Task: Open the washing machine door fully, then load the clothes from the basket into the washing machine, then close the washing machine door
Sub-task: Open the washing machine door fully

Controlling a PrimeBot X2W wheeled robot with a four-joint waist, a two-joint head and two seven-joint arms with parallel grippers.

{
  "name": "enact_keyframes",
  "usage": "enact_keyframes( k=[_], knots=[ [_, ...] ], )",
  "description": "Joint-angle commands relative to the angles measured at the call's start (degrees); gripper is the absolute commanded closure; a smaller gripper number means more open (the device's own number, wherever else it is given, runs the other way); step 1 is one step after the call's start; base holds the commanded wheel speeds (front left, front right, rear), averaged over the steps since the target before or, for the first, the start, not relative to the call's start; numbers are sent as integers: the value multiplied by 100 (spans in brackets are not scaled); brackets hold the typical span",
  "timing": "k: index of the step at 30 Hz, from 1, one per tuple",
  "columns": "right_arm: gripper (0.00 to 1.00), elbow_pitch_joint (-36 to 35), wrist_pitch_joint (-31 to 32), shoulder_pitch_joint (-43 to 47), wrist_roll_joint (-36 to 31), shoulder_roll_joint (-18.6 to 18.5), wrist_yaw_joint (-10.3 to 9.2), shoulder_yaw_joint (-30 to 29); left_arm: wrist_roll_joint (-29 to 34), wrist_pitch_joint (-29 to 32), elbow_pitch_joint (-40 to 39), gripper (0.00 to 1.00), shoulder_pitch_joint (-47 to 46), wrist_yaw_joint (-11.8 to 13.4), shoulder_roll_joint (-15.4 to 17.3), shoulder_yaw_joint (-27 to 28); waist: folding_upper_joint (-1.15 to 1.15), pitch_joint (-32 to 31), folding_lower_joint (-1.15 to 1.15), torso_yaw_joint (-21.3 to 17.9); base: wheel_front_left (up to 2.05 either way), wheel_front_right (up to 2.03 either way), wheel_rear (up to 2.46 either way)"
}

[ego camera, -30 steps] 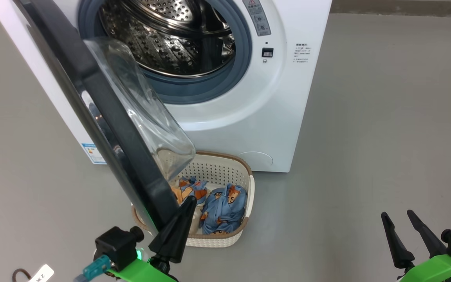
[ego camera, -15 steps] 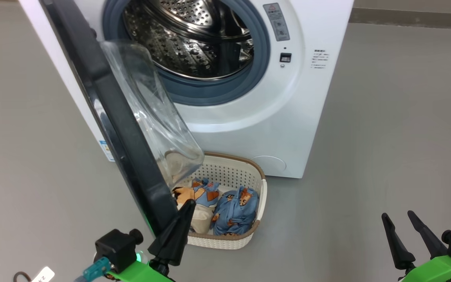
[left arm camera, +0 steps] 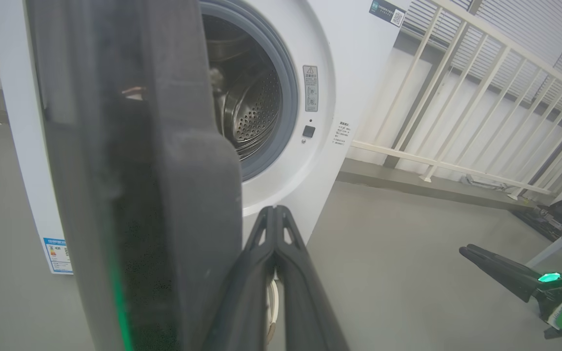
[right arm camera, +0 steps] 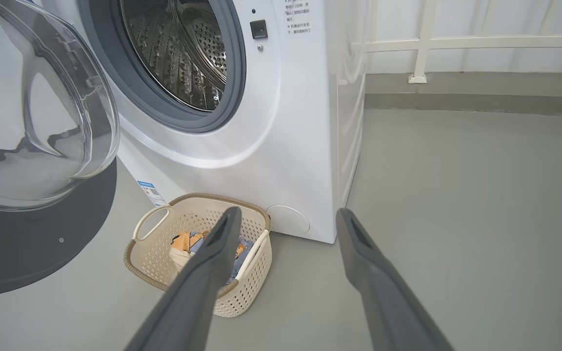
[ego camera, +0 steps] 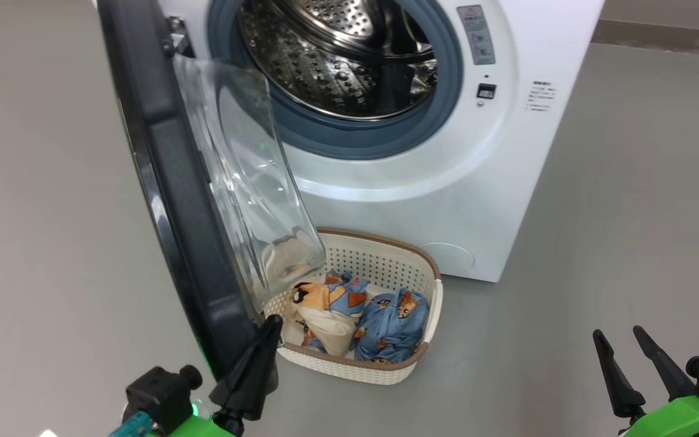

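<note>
The washing machine point(ego camera: 446, 200) stands with its steel drum point(ego camera: 349, 54) exposed. Its door point(ego camera: 167, 182) hangs open on the left, edge-on to me, the clear glass bowl point(ego camera: 246, 182) bulging toward the drum. On the floor in front sits the cream basket point(ego camera: 380, 267) holding light-blue printed clothes point(ego camera: 389, 318). My left gripper point(ego camera: 273, 323) is shut with nothing in it, its tip against the inner side of the door's lower rim point(left arm camera: 130, 195). My right gripper point(ego camera: 617, 332) is open and empty, low at the right, well away from the basket point(right arm camera: 242, 292).
A white railing point(left arm camera: 456, 97) and a raised kerb point(right arm camera: 456, 92) run behind and to the right of the machine. Bare grey floor point(ego camera: 628, 212) spreads right of the machine and basket. Dark equipment point(left arm camera: 554, 214) lies by the railing's far end.
The head view has shifted, so machine and basket sit further right. The door looks swung a little wider, with my shut left gripper still at its lower rim. More of the clothes show.
</note>
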Motion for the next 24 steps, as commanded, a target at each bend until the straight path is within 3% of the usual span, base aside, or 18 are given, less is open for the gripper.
enact_keyframes(
  k=[1, 24],
  knots=[
    [0, -133, -70, 40, -73, -145, 9, 107, -1, -23, -174, 100, -99, 113, 136, 335, 0, 8, 0, 92, 0, 0, 0],
    [0, -134, -70, -5, -152, -194, 9, 95, -37, 14, -486, 100, -18, 429, 373, 640, 0, 134, 0, 963, 0, 0, 0]
  ],
)
